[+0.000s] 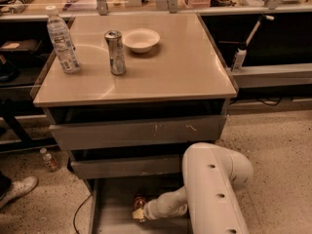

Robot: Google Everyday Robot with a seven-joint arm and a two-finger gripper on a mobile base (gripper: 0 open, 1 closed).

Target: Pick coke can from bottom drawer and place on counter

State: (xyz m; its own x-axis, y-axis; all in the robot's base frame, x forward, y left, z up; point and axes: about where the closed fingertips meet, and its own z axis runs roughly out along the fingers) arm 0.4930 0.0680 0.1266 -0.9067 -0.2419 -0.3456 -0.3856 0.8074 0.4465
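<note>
Water bottle, slim silver can, white bowl, possibly a shoe

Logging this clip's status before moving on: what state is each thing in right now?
bottom drawer: pulled open
middle drawer: slightly out
top drawer: slightly out
gripper: low inside the bottom drawer
coke can: in the bottom drawer, beside the gripper
water bottle: upright, capped
silver can: upright
bowl: right way up on the counter
</note>
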